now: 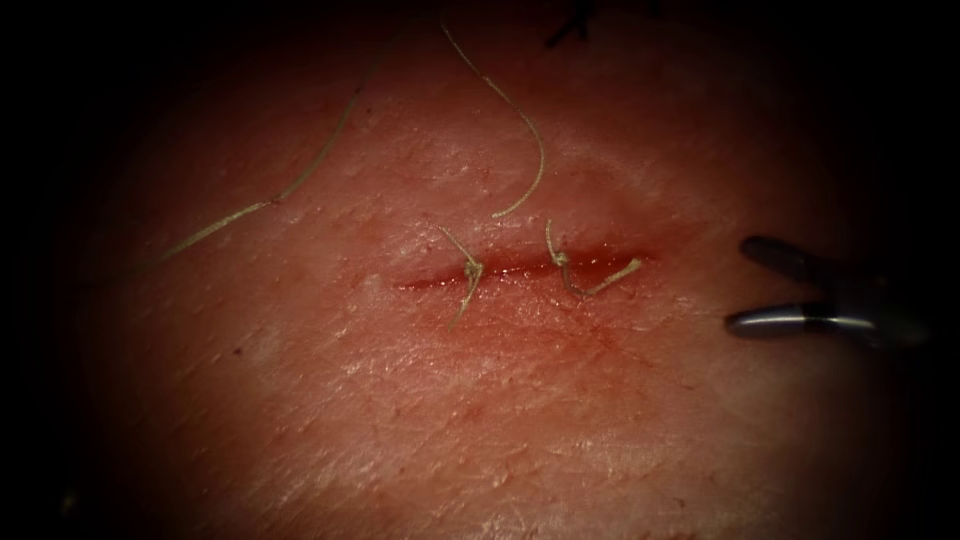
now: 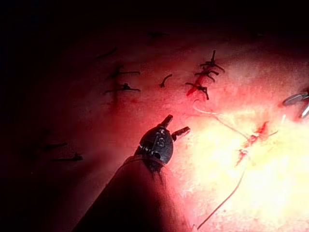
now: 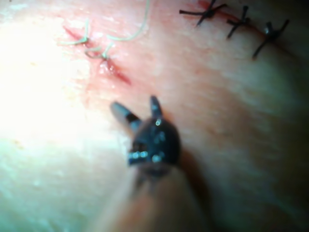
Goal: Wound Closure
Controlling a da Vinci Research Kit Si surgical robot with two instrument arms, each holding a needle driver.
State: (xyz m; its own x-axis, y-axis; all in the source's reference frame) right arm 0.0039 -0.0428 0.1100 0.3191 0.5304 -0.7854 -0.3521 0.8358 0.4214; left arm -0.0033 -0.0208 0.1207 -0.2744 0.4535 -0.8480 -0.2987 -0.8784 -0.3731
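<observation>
The tissue (image 1: pixel 480 400) has a short horizontal cut (image 1: pixel 520 268) with red fluid in it. Two pale knotted stitches (image 1: pixel 470 270) (image 1: pixel 566 266) cross the cut, their cut ends sticking out. My right tool (image 1: pixel 742 284) hovers to the right of the cut, jaws open and holding nothing. In the right wrist view the same tool (image 3: pixel 135 104) stands open just short of the cut (image 3: pixel 108 67). My left tool (image 2: pixel 176 124) is open and holds nothing, over the tissue away from the cut (image 2: pixel 251 142).
Two loose pale threads lie on the tissue above the cut, one curved (image 1: pixel 530 130) and one long to the left (image 1: pixel 300 180). An older row of dark stitches (image 3: pixel 241 21) (image 2: pixel 205 77) lies on the tissue apart from this cut.
</observation>
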